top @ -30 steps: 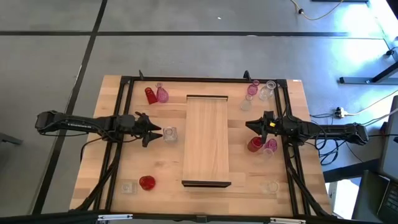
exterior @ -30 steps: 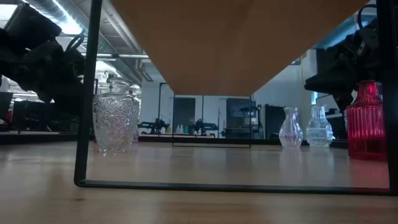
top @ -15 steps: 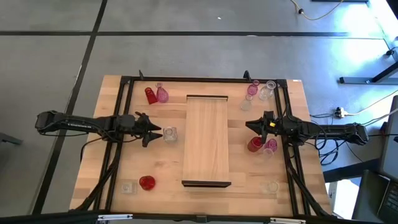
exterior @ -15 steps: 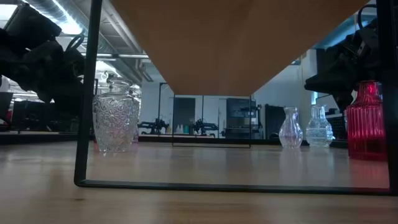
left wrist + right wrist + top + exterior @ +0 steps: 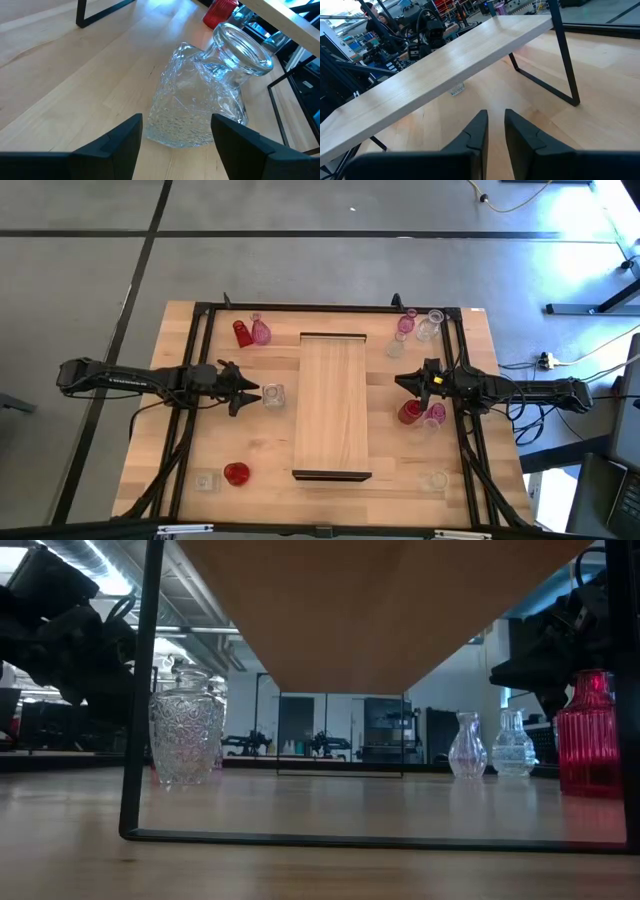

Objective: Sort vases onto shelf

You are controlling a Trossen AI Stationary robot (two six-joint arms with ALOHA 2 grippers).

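Observation:
The shelf (image 5: 333, 405) is a long light-wood board raised on black legs at the table's middle. A clear patterned vase (image 5: 273, 394) stands upright on its base just left of it. My left gripper (image 5: 252, 392) is open, its fingers standing just left of this vase (image 5: 200, 105) without touching. My right gripper (image 5: 400, 383) is shut, hovering right of the shelf, beside a deep red vase (image 5: 409, 412) and a pink vase (image 5: 434, 415). It points toward the shelf.
Other vases stand on the table: red and pink ones (image 5: 250, 332) at far left, pink and clear ones (image 5: 418, 327) at far right, a red round one (image 5: 236, 473) and a clear squat one (image 5: 206, 480) near left, and a clear one (image 5: 435, 480) near right. A black frame (image 5: 330, 308) borders the table.

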